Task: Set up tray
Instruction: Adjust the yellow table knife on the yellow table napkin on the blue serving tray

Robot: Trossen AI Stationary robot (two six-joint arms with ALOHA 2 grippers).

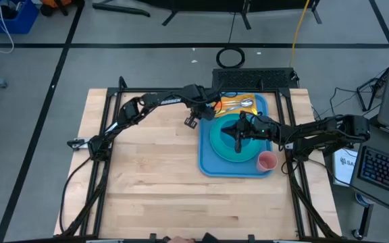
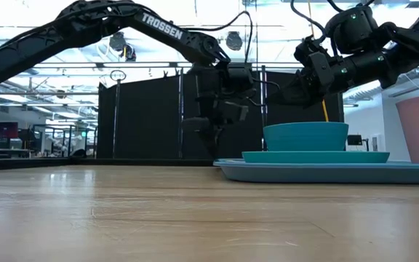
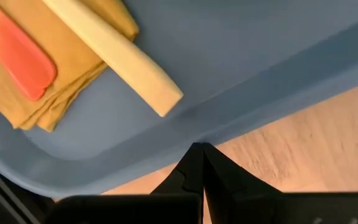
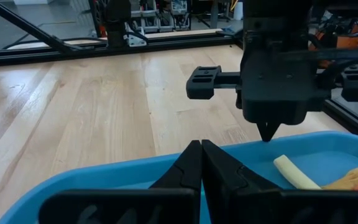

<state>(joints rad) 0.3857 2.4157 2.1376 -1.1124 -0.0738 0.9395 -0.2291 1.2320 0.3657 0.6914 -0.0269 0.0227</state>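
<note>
The blue tray (image 1: 211,166) lies at the table's right middle. It carries a turquoise plate (image 1: 219,146) with a bowl (image 2: 305,136), a pink cup (image 1: 267,160), and a yellow-orange napkin (image 3: 55,81) at its far end. On the napkin rest a cream handle (image 3: 114,53) and an orange-red handle (image 3: 17,53). My left gripper (image 3: 202,149) is shut and points down at the tray's left rim (image 3: 166,158), near the far-left corner. My right gripper (image 4: 202,147) is shut, lies about level and hovers above the plate and bowl, pointing toward the table's left. My left gripper comes from above with its shut fingertips (image 4: 267,133) right at the tray's left rim (image 4: 247,147), near the far-left corner. I cannot tell whether the tips touch the rim or stand just above it. The tray lies flat on the table.
Bare wood lies left of and in front of the tray (image 1: 147,169). Black frame rails run along the table's left and right sides (image 1: 107,135). A black panel stands behind the far edge (image 2: 144,116). The two arms are close together over the tray's far half.
</note>
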